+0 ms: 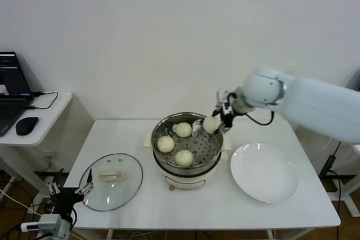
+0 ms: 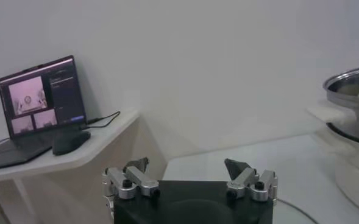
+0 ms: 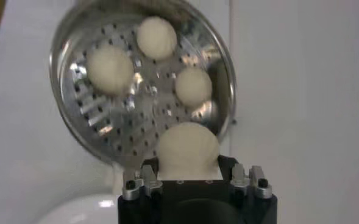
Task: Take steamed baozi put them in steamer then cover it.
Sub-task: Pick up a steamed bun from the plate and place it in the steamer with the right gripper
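Baozi (image 1: 211,124) (round, axisless) clamped in right tool (image 1: 220,120) over steamer (image 1: 188,164).

- Steamer (image 1: 209,162): polished, mirror-bright steel pot with a perforated steel tray (image 3: 127,125); glossy white plastic-looking base.
- Steamed baozi (image 1: 184,158): 4, matt, smooth, cream-white dough.
- Cover (image 1: 111,182), left of the steamer: clear glossy glass, metal rim, matt cream handle.
- Plate (image 1: 264,172), right of the steamer: glossy white, smooth.
- Table (image 1: 185,206): smooth matt white.
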`<state>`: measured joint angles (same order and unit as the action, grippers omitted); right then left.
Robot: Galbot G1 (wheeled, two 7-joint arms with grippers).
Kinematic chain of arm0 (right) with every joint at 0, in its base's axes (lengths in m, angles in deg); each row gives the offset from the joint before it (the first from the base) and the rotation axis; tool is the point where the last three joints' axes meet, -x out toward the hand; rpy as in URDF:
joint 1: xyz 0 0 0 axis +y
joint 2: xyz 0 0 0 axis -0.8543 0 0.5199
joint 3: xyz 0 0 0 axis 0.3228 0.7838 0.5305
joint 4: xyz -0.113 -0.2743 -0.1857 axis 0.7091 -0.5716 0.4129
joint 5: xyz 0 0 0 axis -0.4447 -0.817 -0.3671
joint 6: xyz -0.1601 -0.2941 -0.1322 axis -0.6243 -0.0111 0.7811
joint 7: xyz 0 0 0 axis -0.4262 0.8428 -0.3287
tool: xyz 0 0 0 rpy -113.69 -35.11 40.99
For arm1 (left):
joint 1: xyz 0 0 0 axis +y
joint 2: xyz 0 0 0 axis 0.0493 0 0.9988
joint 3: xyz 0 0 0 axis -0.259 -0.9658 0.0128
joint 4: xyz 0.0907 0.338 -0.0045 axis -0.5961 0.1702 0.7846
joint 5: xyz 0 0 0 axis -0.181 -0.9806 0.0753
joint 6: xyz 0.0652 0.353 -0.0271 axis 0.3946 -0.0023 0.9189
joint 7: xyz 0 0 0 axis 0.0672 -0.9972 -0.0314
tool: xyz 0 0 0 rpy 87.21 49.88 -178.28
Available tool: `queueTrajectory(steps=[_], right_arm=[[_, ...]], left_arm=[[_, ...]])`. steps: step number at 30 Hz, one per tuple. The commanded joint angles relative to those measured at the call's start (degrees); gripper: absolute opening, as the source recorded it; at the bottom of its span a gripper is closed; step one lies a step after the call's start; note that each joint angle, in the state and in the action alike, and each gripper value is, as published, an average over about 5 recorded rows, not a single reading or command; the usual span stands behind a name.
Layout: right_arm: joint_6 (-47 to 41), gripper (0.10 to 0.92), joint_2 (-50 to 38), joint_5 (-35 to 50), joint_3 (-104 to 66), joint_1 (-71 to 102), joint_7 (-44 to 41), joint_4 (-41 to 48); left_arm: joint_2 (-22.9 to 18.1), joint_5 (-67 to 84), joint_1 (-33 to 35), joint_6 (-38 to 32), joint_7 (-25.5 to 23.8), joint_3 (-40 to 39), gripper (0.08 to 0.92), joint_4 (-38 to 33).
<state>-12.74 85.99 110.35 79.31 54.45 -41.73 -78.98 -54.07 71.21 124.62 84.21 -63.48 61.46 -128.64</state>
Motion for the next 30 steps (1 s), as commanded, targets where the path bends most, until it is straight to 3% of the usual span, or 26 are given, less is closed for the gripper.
queueTrajectory(steps=[1,24,30], right_arm=[[-4.53,0.605,6.05,2.08,1.99,5.31,3.58,4.52],[-2.55,0.611,7.56,-1.08,-2.22,11.83,6.89,8.8],[-2.56,0.727,2.71,1.38,-5.19,7.99,6.5,3.07]], left_arm=[[0.03,0.07,-0.02,-0.03,-0.01,0.31,0.823,0.22],[-0.28,0.14,-0.4,-0.14,0.06,0.38,0.823,0.79],[-0.15,0.37,-0.35,-0.13,0.07,0.84,0.823,0.67]])
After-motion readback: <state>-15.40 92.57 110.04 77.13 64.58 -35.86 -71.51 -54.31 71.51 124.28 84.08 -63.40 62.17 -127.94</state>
